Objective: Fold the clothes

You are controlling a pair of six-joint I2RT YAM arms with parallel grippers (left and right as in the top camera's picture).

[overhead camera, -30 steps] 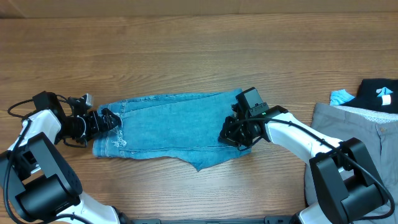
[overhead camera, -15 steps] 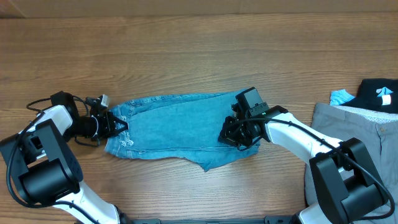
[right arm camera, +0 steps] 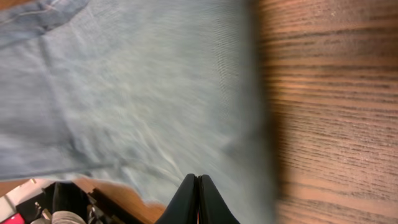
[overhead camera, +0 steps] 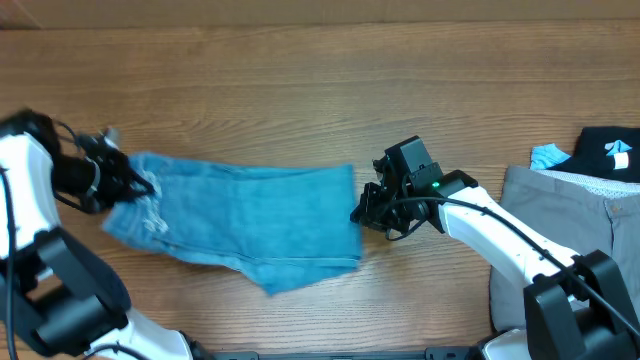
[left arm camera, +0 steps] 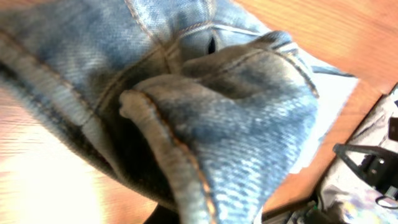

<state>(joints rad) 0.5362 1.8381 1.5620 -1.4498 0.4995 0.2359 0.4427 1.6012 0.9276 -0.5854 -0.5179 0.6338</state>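
Overhead only: logged jeans (overhead camera: pixel 250 215) lying on table (overhead camera: pixel 300 90), left end bunched, clamped in left gripper (overhead camera: pixel 128 182). Left wrist: mostly denim, fingers hidden. Right wrist: right gripper (right arm camera: pixel 198 186) pinched together at bottom edge; cloth between undeterminable.

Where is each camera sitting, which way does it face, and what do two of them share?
Overhead: above the table, looking straight down; both arms show, left gripper and right gripper at the jeans' two ends.
Left wrist: on the left arm, close against bunched denim; own fingers not clearly seen.
Right wrist: on the right arm, looking down past its shut fingers at blurred denim.
Shared: all three show jeans and wooden table.
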